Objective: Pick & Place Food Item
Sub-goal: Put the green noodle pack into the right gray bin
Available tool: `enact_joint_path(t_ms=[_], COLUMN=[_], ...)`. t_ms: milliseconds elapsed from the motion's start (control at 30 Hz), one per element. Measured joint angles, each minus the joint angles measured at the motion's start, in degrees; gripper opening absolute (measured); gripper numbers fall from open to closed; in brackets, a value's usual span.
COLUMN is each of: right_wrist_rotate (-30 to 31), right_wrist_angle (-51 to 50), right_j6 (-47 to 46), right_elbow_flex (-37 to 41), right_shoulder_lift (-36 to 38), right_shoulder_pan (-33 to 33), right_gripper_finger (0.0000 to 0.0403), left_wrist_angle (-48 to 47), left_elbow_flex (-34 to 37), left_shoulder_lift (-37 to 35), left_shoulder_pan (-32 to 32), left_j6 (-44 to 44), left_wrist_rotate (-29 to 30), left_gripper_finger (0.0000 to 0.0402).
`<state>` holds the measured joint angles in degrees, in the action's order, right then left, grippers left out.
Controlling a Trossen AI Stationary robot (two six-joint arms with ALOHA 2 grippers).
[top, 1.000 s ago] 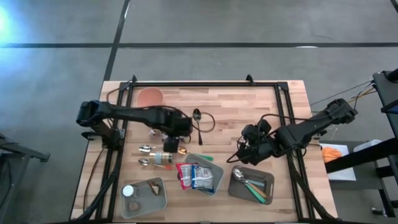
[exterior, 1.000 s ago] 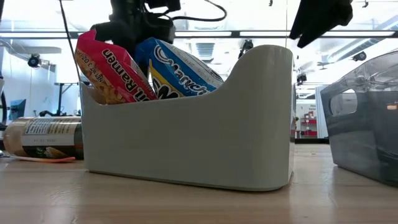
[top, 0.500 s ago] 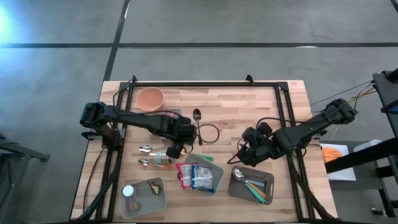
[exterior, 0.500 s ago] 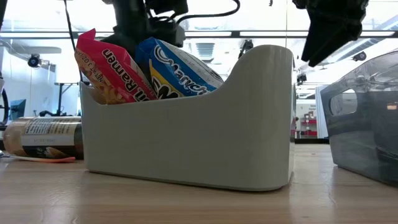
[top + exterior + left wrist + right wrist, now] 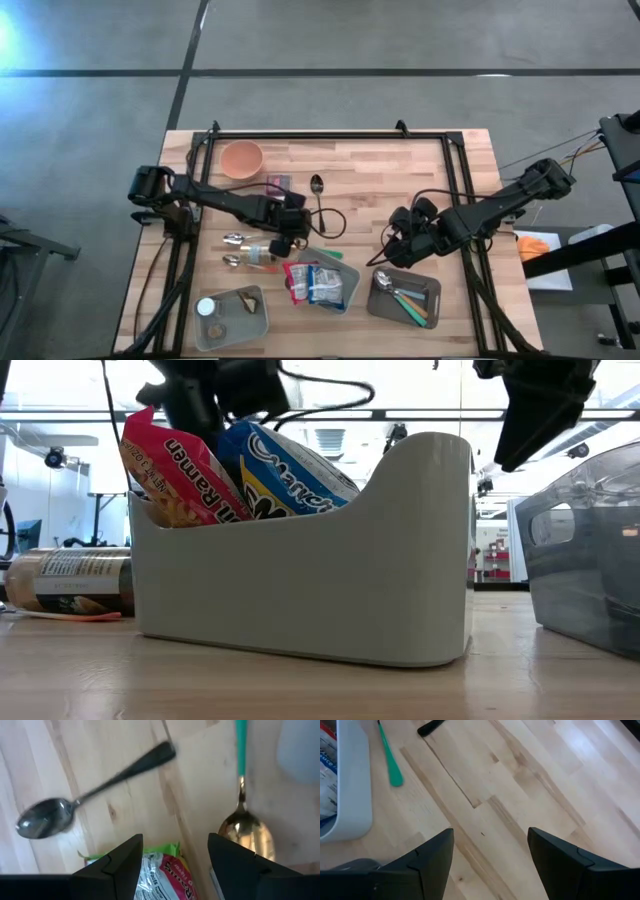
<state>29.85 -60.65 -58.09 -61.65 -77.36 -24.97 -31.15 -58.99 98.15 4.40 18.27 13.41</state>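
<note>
A food jar (image 5: 258, 253) with a white and black label lies on its side on the table, left of the grey bin (image 5: 345, 285). It also shows in the low view (image 5: 70, 580). My left gripper (image 5: 283, 242) hangs open above a green-edged ramen packet on the table, beyond the jar. In the left wrist view its fingers (image 5: 175, 840) stand on either side of that packet, and no touch shows. The bin (image 5: 400, 590) holds a red ramen packet (image 5: 180, 475) and a blue packet (image 5: 290, 475), both leaning. My right gripper (image 5: 402, 245) hovers open over bare wood (image 5: 490, 832).
A silver spoon (image 5: 45, 817) and a gold spoon with a teal handle (image 5: 245, 827) lie close to the jar. An orange bowl (image 5: 242, 157) sits far left, and a clear tray of cutlery (image 5: 405, 295) near right. Another grey bin (image 5: 232, 315) stands near left.
My left gripper has come down and toward the table's near edge, over the ramen packet lying on the table, rolling its wrist on the way. It has stayed open. My right gripper has sunk a little. The jar and the packets have not moved.
</note>
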Motion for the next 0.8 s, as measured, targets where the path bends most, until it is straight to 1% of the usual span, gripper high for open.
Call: enact_joint_path(t_ms=[167, 267, 500, 633, 767, 800], right_wrist_rotate=[0.0, 0.0, 0.1, 0.1, 0.1, 0.1], right_wrist_angle=[-0.1, -0.3, -0.4, -0.4, -0.4, -0.4], right_j6=[1.3, 1.6, 1.6, 1.6, 1.6, 1.5], right_elbow_flex=[0.0, 0.0, 0.1, 0.1, 0.1, 0.1], right_shoulder_lift=[0.8, 1.3, 2.1, 2.2, 2.2, 2.3], right_shoulder_pan=[0.0, 0.0, 0.0, 0.0, 0.0, 0.0], right_gripper_finger=[0.0253, 0.0253, 0.0253, 0.0253, 0.0253, 0.0253], left_wrist_angle=[3.7, 5.6, 6.7, 7.7, 8.7, 8.9], left_elbow_flex=[3.2, 4.6, 4.9, 5.6, 7.2, 7.6], left_shoulder_lift=[0.0, 0.0, 0.0, 0.3, 0.4, 0.3], left_shoulder_pan=[0.0, 0.0, -0.1, -0.4, -0.7, -0.7], left_j6=[1.3, 1.3, 1.5, 2.6, 3.0, 2.9], left_wrist_rotate=[2.0, 2.2, 6.7, 6.7, 2.4, 2.2], left_gripper_finger=[0.0224, 0.0224, 0.0224, 0.0219, 0.0201, 0.0197])
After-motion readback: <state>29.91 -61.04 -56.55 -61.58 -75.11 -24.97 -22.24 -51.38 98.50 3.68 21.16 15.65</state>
